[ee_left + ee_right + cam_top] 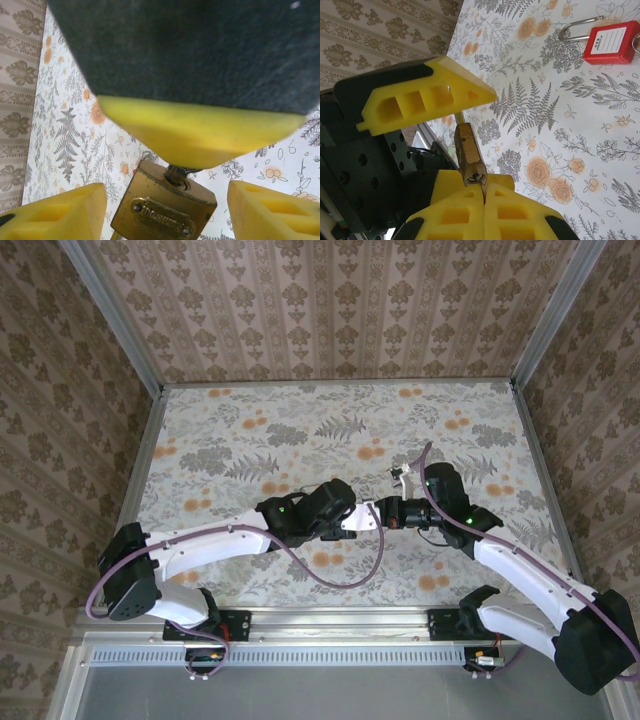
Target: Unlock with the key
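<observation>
Insertion seems to be done, though the blade is mostly hidden. The key [176, 175] is pinched in the right gripper [483, 197], whose fingers are pressed together, and its tip is seen at the keyway of the padlock [469, 152]. The padlock is flanked by the left gripper [166, 195], whose fingers are spread and held just off its sides. No opened shackle can be made out, so the turn of the key and the release of the shackle are judged to remain. A red lock [611, 42] is seen lying on the table [545, 100], well apart.
</observation>
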